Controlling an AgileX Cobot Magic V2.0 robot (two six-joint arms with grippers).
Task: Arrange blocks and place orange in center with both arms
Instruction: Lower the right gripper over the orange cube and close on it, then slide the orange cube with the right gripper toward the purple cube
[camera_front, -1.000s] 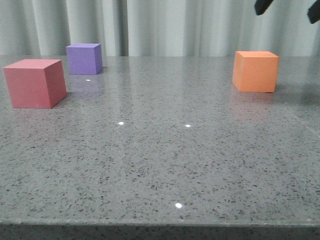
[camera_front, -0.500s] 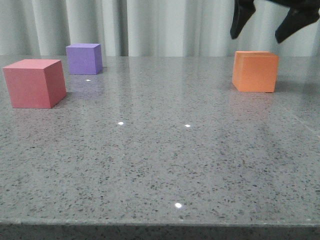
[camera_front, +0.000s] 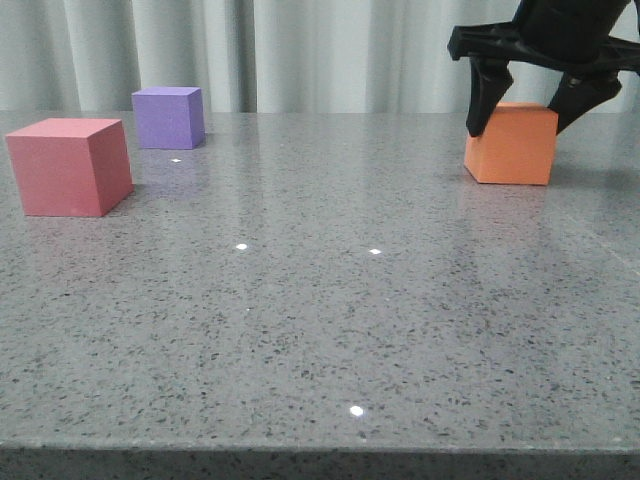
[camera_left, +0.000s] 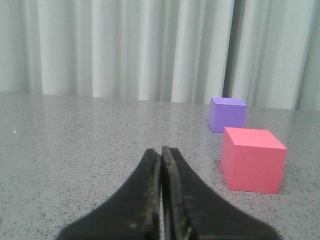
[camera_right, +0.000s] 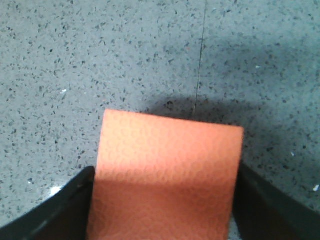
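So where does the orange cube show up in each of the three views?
Front view: orange cube at far right, between the open right end effector fingers.
Left wrist view: not in it.
Right wrist view: fills the lower centre.
Shared landmark: grey speckled table.

No text, label, brand, number or sign could be read in any of the views. The plain matte orange cube (camera_front: 511, 147), the pinkish-red matte cube (camera_front: 68, 167) and the purple matte cube (camera_front: 168, 118) showed bare faces without markings. The grey speckled stone tabletop (camera_front: 320, 320) carried no writing, and the pale pleated curtain (camera_front: 330, 55) behind that tabletop was unmarked as well. The black glossy gripper fingers (camera_left: 150, 200) bore no legible lettering.
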